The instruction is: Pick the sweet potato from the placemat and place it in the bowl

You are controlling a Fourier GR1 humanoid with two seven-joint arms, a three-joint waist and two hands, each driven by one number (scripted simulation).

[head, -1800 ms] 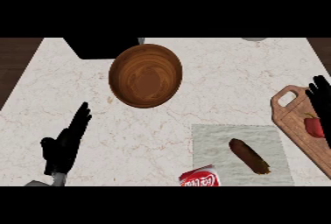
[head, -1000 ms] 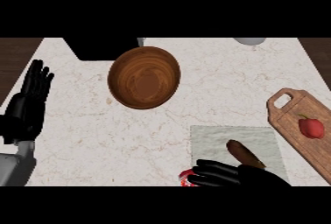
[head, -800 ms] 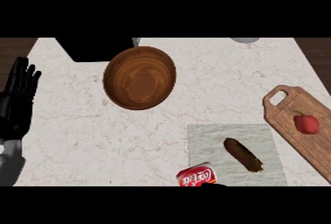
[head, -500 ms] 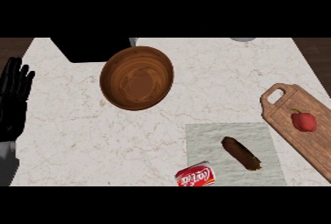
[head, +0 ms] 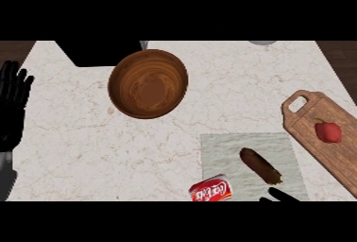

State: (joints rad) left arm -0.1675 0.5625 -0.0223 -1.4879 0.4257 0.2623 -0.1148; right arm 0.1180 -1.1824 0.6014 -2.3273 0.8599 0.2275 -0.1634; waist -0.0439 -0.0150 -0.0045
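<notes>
Looking down, I see the pale marbled counter filling nearly the whole view. The wooden bowl sits toward its far side, left of centre, with nothing in it. Along the right edge lies a wooden cutting board, its handle hole pointing away from me. Near me, right of centre, is the grey placemat, well apart from the bowl. My left hand rests at the left edge, released, with fingers straight and pointing up, holding nothing. The sweet potato lies aslant on the placemat's middle, untouched. A red Coca-Cola can lies on its side at the placemat's near left corner, close to the sweet potato but apart from it. A red fruit with a dark stem sits on the cutting board. My right hand shows only as a dark sliver at the lower edge, just below the sweet potato; whether it is released or clenched I cannot tell.
</notes>
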